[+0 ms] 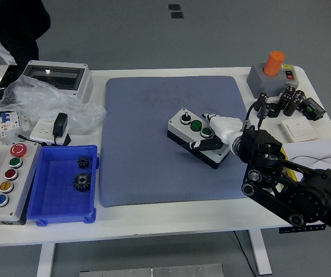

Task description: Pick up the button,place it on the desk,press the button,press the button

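Observation:
A grey button box (191,131) lies at an angle on the blue-grey mat (142,161), right of the mat's middle. It carries a black knob (184,118) and two green buttons (196,125). My right hand (216,134) comes in from the lower right and covers the box's right end. Its white fingers (218,122) lie over the top and far side, and a black thumb (207,145) lies along the near side, closed on the box. The box rests on the mat. My left arm is out of view.
A blue bin (44,193) with two black gears stands at the front left, beside a grey panel (7,184) with several coloured buttons. A plastic bag (50,104), a clear-lid enclosure (59,78), an orange-topped switch (272,69) and papers (321,153) ring the mat. A person's legs (15,23) show top left.

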Robot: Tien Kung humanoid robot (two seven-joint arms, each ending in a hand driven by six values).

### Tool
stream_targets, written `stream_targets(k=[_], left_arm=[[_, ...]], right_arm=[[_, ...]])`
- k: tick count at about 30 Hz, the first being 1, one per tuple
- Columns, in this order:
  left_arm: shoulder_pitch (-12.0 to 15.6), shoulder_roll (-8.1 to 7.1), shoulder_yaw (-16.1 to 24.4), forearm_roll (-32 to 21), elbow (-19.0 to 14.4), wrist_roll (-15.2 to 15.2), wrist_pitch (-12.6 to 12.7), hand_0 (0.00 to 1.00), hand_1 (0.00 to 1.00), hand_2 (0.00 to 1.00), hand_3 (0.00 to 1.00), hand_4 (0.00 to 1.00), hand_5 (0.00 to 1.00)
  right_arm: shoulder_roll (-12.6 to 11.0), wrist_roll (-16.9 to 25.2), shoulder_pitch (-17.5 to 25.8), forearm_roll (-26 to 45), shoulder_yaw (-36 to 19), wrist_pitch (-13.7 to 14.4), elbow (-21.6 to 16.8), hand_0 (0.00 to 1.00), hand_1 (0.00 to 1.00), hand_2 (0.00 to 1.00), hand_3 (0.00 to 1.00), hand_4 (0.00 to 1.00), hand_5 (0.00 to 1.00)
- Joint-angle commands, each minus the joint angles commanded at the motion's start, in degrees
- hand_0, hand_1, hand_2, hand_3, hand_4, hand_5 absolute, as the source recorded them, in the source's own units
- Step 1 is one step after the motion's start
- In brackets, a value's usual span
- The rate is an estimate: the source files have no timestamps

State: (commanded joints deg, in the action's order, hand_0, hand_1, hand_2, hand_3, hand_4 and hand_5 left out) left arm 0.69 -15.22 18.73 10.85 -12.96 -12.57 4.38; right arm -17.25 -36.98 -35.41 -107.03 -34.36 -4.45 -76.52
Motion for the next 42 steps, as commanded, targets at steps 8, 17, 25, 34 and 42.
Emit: stream_targets(k=[8, 17, 25, 34, 42], left_arm=[[0.0, 0.06, -0.2, -0.1, 0.0, 0.3, 0.4, 0.686, 0.725, 0.664, 0.672, 0.682, 0.392], [0.0, 0.10, -0.4, -0.2, 0.0, 0.6, 0.6, 0.687, 0.725, 0.665, 0.672, 0.679, 0.391], [0.1, 0.14, -0.4, -0.2, 0.0, 0.9, 0.8, 0.688, 0.725, 0.665, 0.672, 0.678, 0.392], [0.1, 0.20, -0.3, -0.1, 0.0, 1.2, 1.2, 0.688, 0.726, 0.668, 0.672, 0.678, 0.398], [0.1, 0.31, -0.1, 0.2, 0.0, 1.4, 1.4, 0.689, 0.726, 0.669, 0.673, 0.679, 0.400]], right_arm=[[-0.2, 0.0, -0.1, -0.2, 0.8, 1.4, 0.0, 0.439, 0.767, 0.893, 0.998, 0.998, 0.591], [-0.4, 0.0, -0.5, 0.1, 2.2, 1.8, 0.0, 0.369, 0.705, 0.742, 0.998, 0.959, 0.480], [-0.4, 0.0, -0.6, -0.9, 3.0, 3.2, 0.0, 0.300, 0.638, 0.653, 0.840, 0.854, 0.414], [-0.5, 0.0, -0.7, -2.0, 3.6, 5.0, 0.0, 0.238, 0.522, 0.511, 0.546, 0.686, 0.292], [-2.2, 1.8, -1.8, -2.6, 6.0, 8.6, -1.0, 0.221, 0.485, 0.456, 0.411, 0.639, 0.259]])
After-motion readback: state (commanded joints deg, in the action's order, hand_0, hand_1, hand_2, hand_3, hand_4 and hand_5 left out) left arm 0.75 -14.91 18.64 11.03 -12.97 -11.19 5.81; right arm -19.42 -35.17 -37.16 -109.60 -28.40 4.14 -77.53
